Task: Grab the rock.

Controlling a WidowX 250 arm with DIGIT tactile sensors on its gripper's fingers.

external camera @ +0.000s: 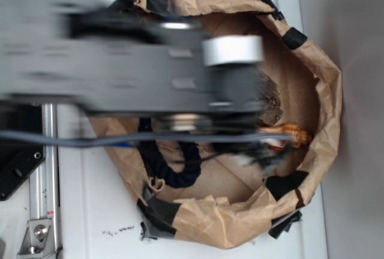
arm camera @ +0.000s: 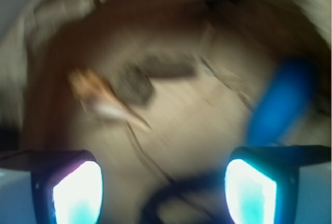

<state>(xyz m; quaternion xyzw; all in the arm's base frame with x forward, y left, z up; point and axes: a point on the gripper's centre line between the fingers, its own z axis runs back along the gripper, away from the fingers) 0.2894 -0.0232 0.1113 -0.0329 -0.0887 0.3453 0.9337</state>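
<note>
In the wrist view, nearest the lens, two glowing cyan-white pads sit at the bottom corners of the frame; one fingertip pad is at lower left and the other at lower right, well apart, with nothing between them, so the gripper stands spread and empty. Just beyond, a dark cord loops across the bottom centre. Past that lies tan paper flooring, creased and blurred. Farther in, left of centre, the rock shows as a dark grey, bent smear lying on the paper, with the orange-and-cream shell just beside it on its lower left; whether the two touch cannot be told through the blur. A blue object stands at right, its shape too smeared to name. Brown paper walls rise along the top.

From the exterior view, the arm crosses the upper half of the frame as a grey motion streak and covers the upper left part of the paper nest, a crumpled brown ring patched with black tape. Only an edge of the rock peeks out at the arm's right end, and the shell lies below it, partly cut off. The nest rests on a white tabletop; a metal rail runs along the lower left. The claw itself shows only partly here, as a dark blur beside the shell.
</note>
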